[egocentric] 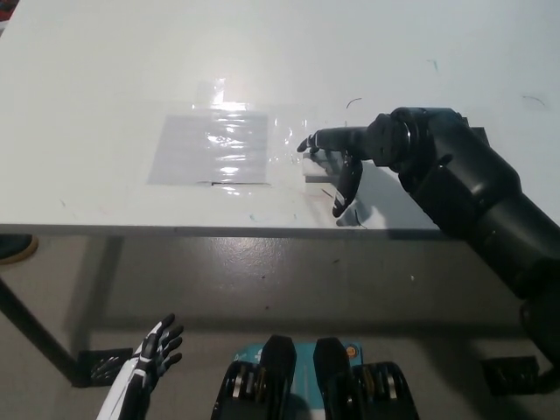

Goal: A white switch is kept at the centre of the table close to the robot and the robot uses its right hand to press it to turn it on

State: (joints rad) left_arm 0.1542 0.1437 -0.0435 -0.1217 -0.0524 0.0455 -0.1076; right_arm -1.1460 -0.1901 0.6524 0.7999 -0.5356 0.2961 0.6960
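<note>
Right robot hand (343,162): fingers spread, holding nothing, over the switch (317,163).
Switch: mid-tabletop (105,79), near the front edge, mostly hidden.
Left robot hand (157,346): open, resting low.
Risk: off-centre press could slide the switch, not toggle it.

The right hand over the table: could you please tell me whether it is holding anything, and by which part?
Nothing is held. The right hand hovers over the switch with fingers spread, not gripping it.
</note>
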